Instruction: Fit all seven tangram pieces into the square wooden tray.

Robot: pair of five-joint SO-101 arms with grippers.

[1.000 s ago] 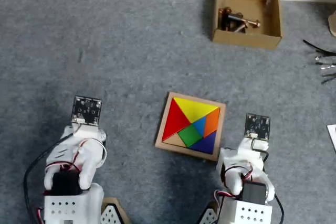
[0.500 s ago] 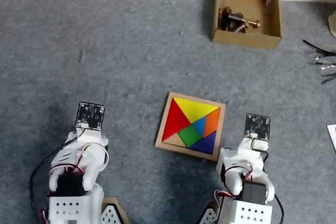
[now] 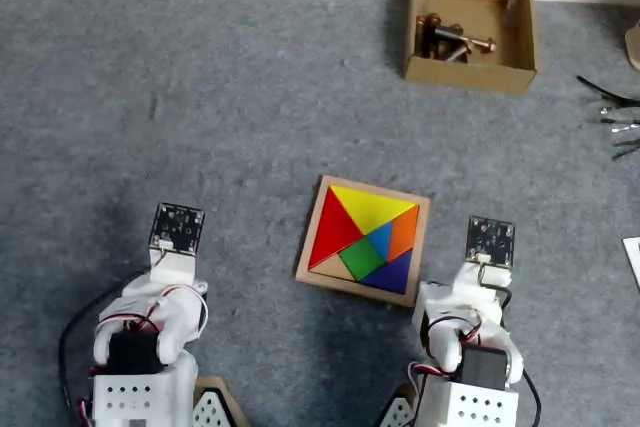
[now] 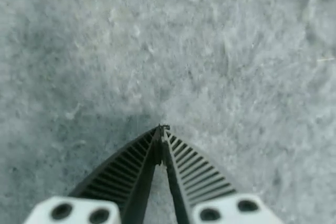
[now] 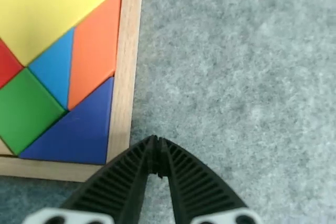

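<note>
The square wooden tray (image 3: 318,231) lies at the table's middle, holding yellow (image 3: 370,210), red (image 3: 335,231), green (image 3: 362,259), light blue, orange, dark blue and tan pieces packed together. In the right wrist view the tray's rim (image 5: 129,66) runs beside my right gripper (image 5: 156,157), which is shut with nothing in it, just off the tray's corner by the dark blue piece (image 5: 79,132). My left gripper (image 4: 161,135) is shut and empty over bare grey carpet. In the high view the left arm (image 3: 160,292) sits left of the tray and the right arm (image 3: 470,302) at its right.
A cardboard box (image 3: 470,29) with metal parts stands at the far right of the table. Black cables (image 3: 612,112) lie at the right edge. Grey carpet covers the table around the tray.
The left arm has drawn back toward its base, its wrist camera sliding nearer the front edge. The right arm and the tray have not moved.
</note>
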